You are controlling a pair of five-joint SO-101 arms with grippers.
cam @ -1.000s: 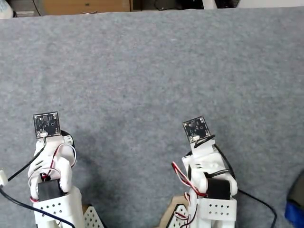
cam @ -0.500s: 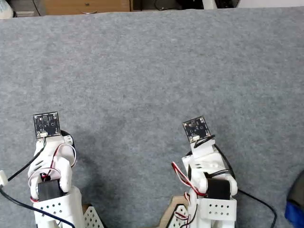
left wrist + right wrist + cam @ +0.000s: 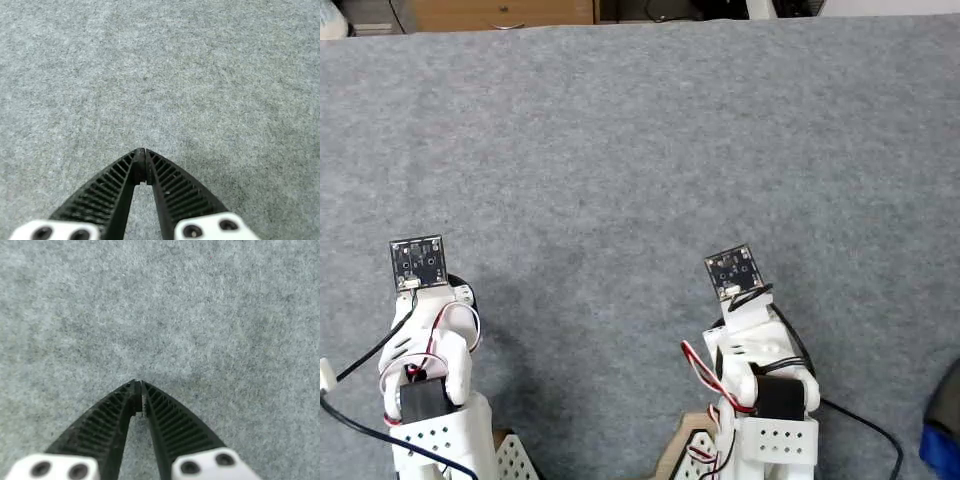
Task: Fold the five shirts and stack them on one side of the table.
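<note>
My left hand [image 3: 140, 153] and my right hand [image 3: 138, 385] each hang over the grey felt worktop [image 3: 640, 130], ribbed black fingers pressed together tip to tip. Seen from above, one arm [image 3: 425, 340] and a second arm [image 3: 760, 360] sit at the near edge, their wrists covering the hands. At the near right corner a dark and blue form [image 3: 945, 432] is cut off. I cannot tell whether it is a shirt.
</note>
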